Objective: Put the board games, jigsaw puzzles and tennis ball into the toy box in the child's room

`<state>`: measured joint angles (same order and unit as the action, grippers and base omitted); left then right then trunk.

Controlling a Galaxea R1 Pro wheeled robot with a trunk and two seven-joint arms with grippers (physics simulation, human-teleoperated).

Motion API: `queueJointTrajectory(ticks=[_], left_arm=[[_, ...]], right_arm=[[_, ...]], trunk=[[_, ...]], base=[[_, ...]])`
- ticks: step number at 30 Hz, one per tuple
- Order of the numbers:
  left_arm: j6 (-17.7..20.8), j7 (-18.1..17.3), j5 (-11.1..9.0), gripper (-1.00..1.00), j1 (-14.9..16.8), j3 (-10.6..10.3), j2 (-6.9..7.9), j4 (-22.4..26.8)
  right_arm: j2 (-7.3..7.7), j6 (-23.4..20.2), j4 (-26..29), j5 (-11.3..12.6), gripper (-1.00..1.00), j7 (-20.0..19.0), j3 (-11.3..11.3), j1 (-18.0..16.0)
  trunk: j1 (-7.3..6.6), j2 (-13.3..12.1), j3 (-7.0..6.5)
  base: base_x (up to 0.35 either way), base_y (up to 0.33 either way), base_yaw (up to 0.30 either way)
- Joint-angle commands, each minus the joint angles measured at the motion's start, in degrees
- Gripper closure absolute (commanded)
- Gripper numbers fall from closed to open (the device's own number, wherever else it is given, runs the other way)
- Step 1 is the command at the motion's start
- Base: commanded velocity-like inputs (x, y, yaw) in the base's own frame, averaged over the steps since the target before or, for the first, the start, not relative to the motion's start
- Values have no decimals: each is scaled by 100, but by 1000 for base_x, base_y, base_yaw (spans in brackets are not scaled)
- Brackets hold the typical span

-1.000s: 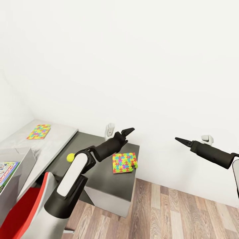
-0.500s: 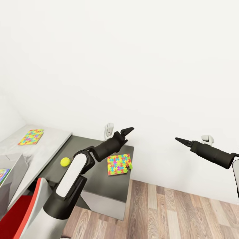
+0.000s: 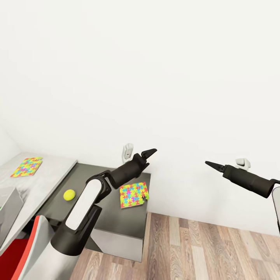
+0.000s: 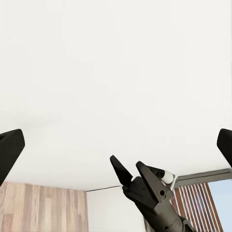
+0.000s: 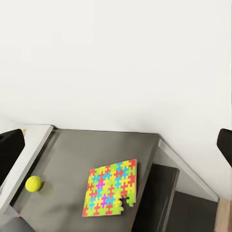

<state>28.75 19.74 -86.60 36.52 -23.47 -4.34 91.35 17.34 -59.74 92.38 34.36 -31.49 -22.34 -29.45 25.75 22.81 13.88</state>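
- Jigsaw puzzle (image 3: 133, 194) lies flat on the table's dark wing (image 3: 116, 217), one corner at the edge; tennis ball (image 3: 69, 194) nearby.
- We judge it thin, stiff, light: pinch that corner.
- Left gripper (image 3: 149, 152) and right gripper (image 3: 210, 163) hover empty; their fingers are open.
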Motion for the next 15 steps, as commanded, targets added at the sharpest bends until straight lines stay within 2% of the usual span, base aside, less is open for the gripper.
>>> queueJointTrajectory(ticks=[1,8,15], left_arm=[[9,50,-70,-100,6,5,3,6],[130,-22,-109,-100,4,44,82,2],[338,-182,-128,-100,-40,306,153,-13]], right_arm=[[-1,-26,0,-44,-100,-51,-7,-8],[3,-26,1,-44,-100,-51,-7,-8],[5,-26,0,-44,-100,-51,-7,-8]], trunk=[[4,11,2],[4,11,-60],[4,11,-122]], base=[[0,0,-130],[0,0,-127],[0,0,-117]])
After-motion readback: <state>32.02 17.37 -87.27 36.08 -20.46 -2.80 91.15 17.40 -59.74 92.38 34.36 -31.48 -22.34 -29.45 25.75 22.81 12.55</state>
